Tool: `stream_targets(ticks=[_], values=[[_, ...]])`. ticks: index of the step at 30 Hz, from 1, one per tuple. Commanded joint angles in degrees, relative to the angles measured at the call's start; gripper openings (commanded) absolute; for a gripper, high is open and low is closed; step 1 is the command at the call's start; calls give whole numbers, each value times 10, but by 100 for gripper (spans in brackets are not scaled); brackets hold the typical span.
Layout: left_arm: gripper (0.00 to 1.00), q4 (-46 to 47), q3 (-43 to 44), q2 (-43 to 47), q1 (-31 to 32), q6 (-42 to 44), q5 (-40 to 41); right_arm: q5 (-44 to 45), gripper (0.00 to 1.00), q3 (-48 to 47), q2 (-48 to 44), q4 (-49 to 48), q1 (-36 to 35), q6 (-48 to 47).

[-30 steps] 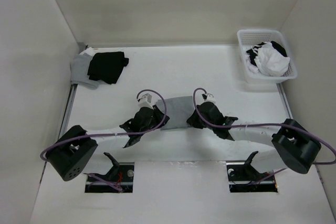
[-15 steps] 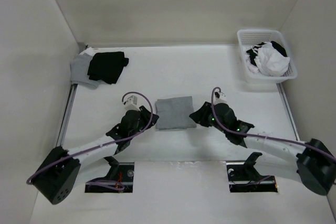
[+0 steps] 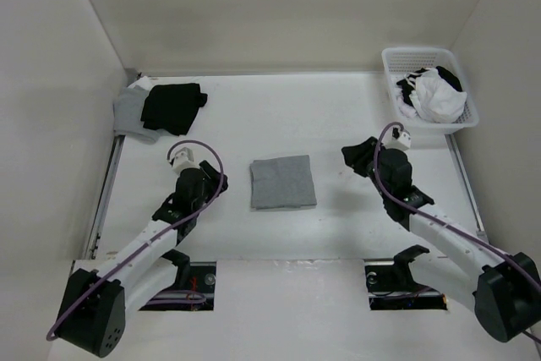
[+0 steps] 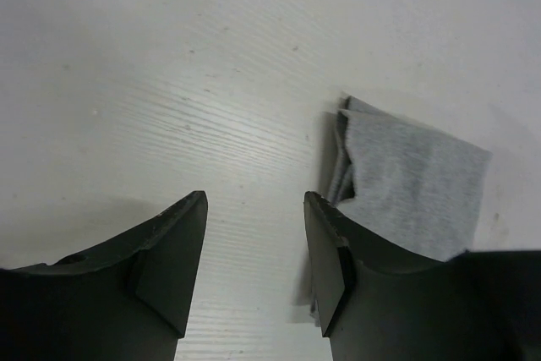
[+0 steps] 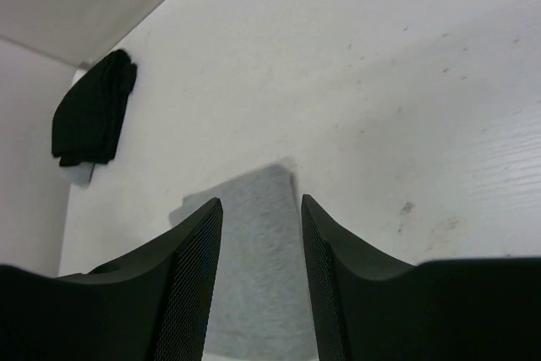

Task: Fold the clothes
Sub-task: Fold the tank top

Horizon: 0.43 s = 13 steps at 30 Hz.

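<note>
Grey tank top [image 3: 282,182] folded square, lying free on the table [image 3: 338,116].
Lies flat between the left fingers [image 4: 173,259] and right fingers [image 5: 190,268], touching neither, ahead of both, with each pair part open and empty; seemingly kept clear so as not to drag the layers apart. Looks finished, or nearly.

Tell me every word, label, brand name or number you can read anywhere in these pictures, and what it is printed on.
None: no view shows any readable writing.
The folded grey tank top is plain, with no print or tag showing.
The white basket carries no visible label.
The black garment at the far left shows no lettering.
The table has only small specks, no signs.
</note>
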<state>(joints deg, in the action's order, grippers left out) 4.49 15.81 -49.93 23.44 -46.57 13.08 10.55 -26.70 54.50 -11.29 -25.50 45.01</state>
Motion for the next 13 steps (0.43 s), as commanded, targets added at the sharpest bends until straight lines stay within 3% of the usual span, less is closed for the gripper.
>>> stream_targets(ticks=[1, 13], values=[[48, -22, 28, -5, -27, 20, -2, 45, 48, 22, 14, -78, 24, -19], [46, -1, 43, -66, -3, 29, -2, 50, 49, 63, 32, -115, 47, -25]])
